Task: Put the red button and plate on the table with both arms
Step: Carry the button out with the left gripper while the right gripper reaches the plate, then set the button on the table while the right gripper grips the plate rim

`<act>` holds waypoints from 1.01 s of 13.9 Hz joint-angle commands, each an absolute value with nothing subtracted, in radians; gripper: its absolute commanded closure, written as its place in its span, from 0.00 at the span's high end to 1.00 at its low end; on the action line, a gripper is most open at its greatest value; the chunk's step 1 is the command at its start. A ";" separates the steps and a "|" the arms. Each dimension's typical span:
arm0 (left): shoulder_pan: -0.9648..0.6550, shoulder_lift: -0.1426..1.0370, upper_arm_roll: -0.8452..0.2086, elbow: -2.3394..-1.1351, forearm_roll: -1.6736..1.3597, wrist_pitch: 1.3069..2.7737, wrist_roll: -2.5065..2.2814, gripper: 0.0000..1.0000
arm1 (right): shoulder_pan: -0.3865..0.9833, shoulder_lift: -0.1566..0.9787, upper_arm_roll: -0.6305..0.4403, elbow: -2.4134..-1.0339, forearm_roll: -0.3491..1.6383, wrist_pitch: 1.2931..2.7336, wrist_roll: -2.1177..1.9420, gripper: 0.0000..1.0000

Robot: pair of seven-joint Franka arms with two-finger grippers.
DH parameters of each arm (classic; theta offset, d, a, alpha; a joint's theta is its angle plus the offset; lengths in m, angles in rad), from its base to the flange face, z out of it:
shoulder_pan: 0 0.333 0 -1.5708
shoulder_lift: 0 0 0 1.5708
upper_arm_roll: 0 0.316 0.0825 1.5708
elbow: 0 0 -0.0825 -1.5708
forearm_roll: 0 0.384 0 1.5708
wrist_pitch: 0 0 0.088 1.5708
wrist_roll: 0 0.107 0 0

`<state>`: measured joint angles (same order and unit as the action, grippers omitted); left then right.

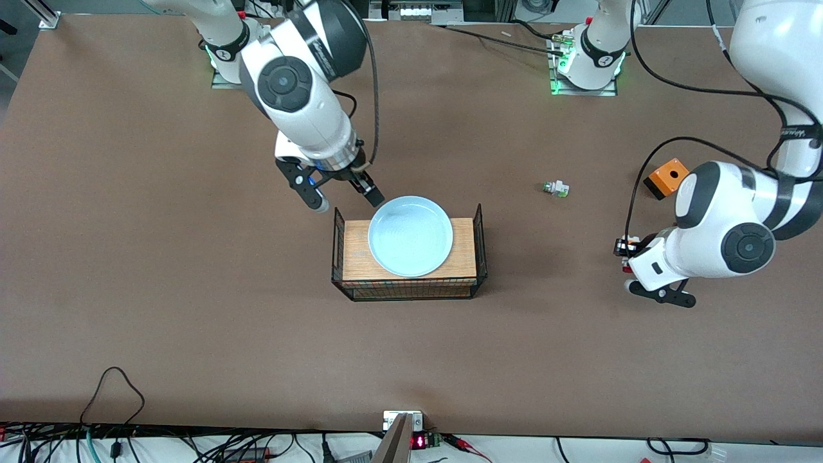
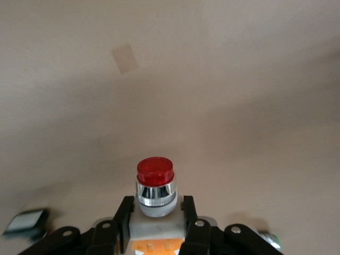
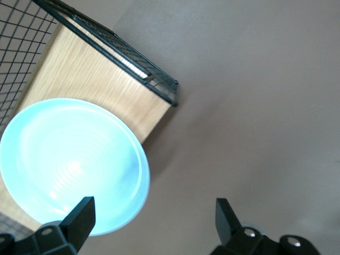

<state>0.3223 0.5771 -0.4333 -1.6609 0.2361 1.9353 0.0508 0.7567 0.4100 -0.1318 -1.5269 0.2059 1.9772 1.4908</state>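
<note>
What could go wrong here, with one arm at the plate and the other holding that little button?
The plate overhangs the rack top, and the open right gripper hangs at its rim, one finger over it and one outside; a clumsy grab might tip it off. The left gripper pinches only the body of the red button, so it could slip or land tilted on the table.

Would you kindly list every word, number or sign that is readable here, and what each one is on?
Nothing can be read with certainty.
Left arm: white lettering on a black band, too small to read.
Red display at the table edge nearest the front camera: glowing marks, illegible.
Red button, plate, orange box: no markings visible.
</note>
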 commanded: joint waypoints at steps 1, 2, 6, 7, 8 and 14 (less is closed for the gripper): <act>0.366 0.555 -0.448 -1.816 0.281 2.075 0.098 0.14 | 0.788 0.478 -0.144 -1.491 0.207 2.022 1.575 1.00; 0.383 0.572 -0.448 -1.830 0.284 2.097 0.116 0.14 | 0.793 0.497 -0.144 -1.491 0.207 2.046 1.591 1.00; 0.374 0.635 -0.448 -1.829 0.325 2.085 0.121 0.19 | 0.795 0.538 -0.144 -1.491 0.206 2.072 1.591 1.00; 0.373 0.637 -0.446 -1.829 0.325 2.085 0.120 0.23 | 0.796 0.541 -0.144 -1.491 0.206 2.089 1.592 1.00; 0.373 0.640 -0.446 -1.829 0.325 2.085 0.115 0.35 | 0.796 0.541 -0.144 -1.493 0.201 2.106 1.591 0.97; 0.368 0.632 -0.463 -1.766 0.325 1.981 0.104 1.00 | 0.799 0.541 -0.146 -1.523 0.199 2.094 1.588 0.62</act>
<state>0.3631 0.6494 -0.4438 -1.8138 0.3022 2.0608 0.1044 0.7860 0.5356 -0.1324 -1.5225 0.2059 2.1005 1.5692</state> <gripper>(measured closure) 0.291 0.339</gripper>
